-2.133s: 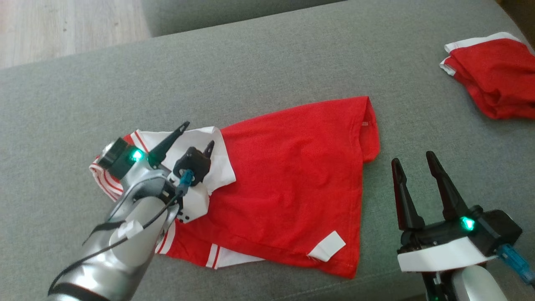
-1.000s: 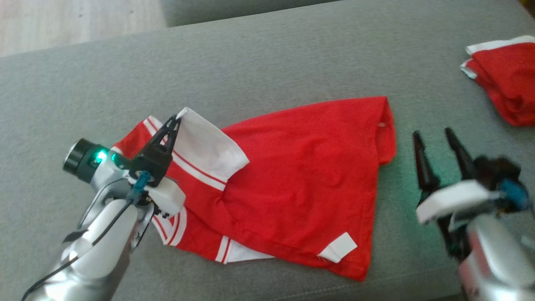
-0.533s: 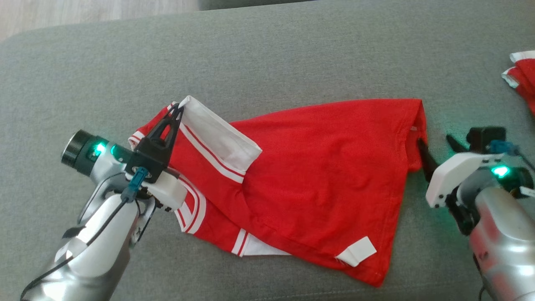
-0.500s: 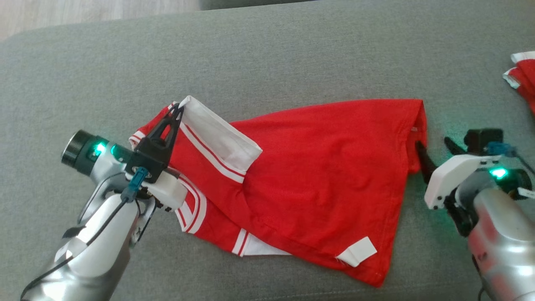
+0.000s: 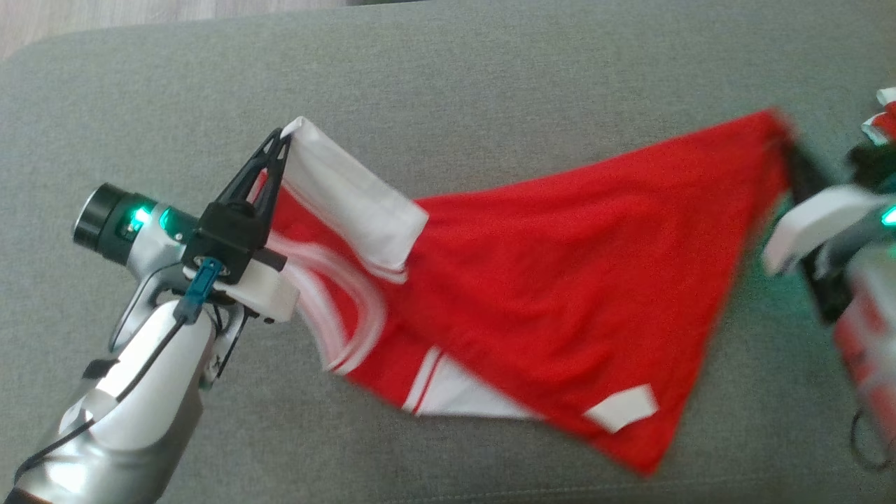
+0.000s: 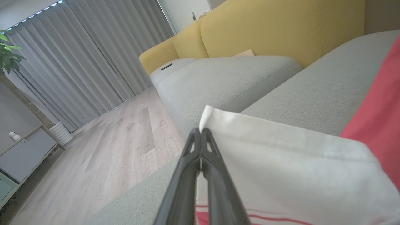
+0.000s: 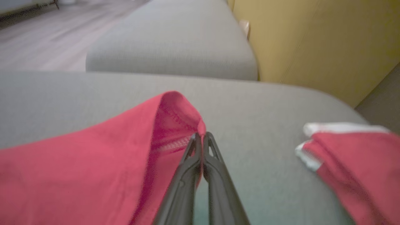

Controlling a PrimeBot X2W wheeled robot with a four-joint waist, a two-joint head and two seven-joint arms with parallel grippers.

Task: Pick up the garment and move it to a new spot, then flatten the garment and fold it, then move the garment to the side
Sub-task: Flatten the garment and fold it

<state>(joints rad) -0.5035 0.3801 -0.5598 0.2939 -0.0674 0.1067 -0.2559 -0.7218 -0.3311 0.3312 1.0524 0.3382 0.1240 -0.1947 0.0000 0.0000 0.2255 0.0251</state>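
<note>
The garment (image 5: 546, 280) is a red shirt with white collar and striped white sleeve trim, stretched across the grey sofa cushion (image 5: 448, 77). My left gripper (image 5: 281, 133) is shut on its white sleeve corner, lifted off the cushion; in the left wrist view the closed left gripper (image 6: 200, 130) pinches that white garment corner (image 6: 281, 162). My right gripper (image 5: 791, 143) is shut on the red hem corner at the far right, raised and blurred. In the right wrist view the right gripper (image 7: 201, 135) clamps the red garment edge (image 7: 93, 156).
A second red and white folded garment (image 7: 353, 156) lies on the cushion to the right, its edge (image 5: 883, 119) at the head view's right border. A yellow sofa back (image 6: 281, 28) and a further grey cushion (image 6: 225, 78) stand behind. Wooden floor (image 6: 118, 140) lies beyond the cushion's edge.
My right gripper reached the red hem corner, shut on it and lifted it up and to the right. The left gripper rose with the white sleeve, pulling the shirt taut. The camera shifted.
</note>
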